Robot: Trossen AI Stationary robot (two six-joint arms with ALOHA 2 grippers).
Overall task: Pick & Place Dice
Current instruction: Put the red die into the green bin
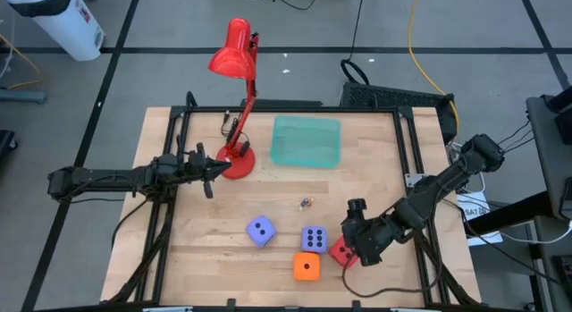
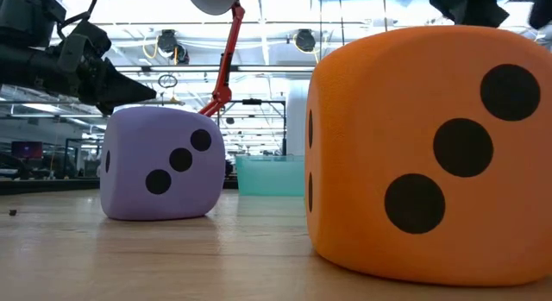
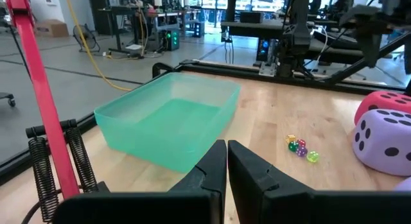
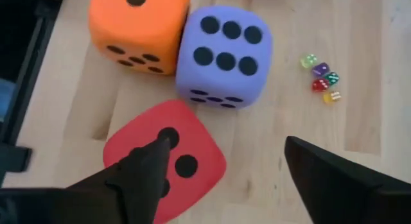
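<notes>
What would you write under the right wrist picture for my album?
Open right gripper hovers over the red die, beside orange and lavender dice.

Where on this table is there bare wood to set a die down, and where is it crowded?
Bare wood lies between the green tray and the tiny dice, and beside the lone lavender die. Crowded: near edge, where three dice cluster under the right claw.

The right end effector (image 1: 351, 245) hangs low with fingers spread wide, while the left end effector (image 1: 211, 172), well apart, has fingers pressed together.
</notes>
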